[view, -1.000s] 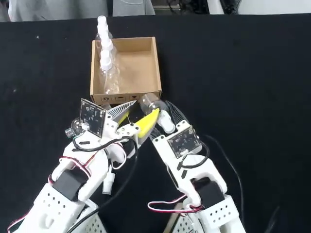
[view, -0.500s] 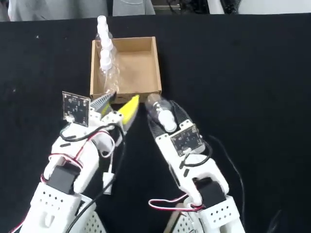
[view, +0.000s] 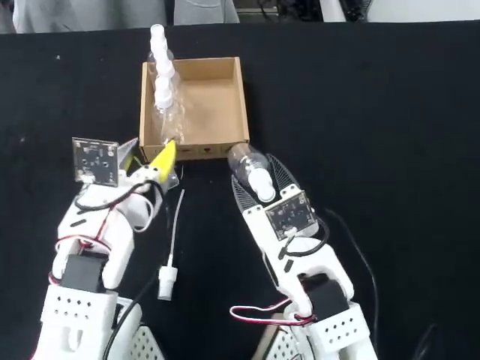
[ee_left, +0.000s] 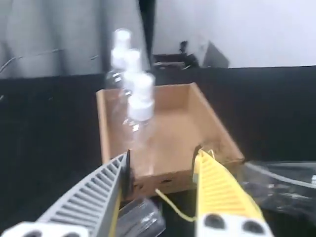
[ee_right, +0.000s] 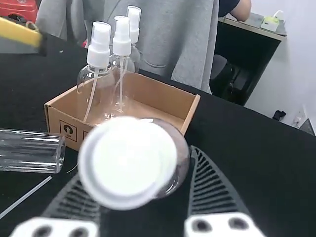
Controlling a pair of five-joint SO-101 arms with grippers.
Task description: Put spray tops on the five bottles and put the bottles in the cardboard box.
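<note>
left arm (view: 94, 251): white, stretched from the near left edge of the table toward the far side, leaning slightly rightward
left wrist: carries a square camera board (view: 95, 160), tilted face-up
left gripper (view: 152, 150): grey ribbed finger (ee_left: 89, 197) and yellow finger (ee_left: 217, 192); jaws stand wide apart
right arm (view: 304, 259): white, stretched from the near edge toward the far side, leaning leftward
right gripper (view: 251, 169): black ribbed fingers (ee_right: 210, 180) closed on a clear bottle (view: 241, 157), whose white top points back at the wrist
</note>
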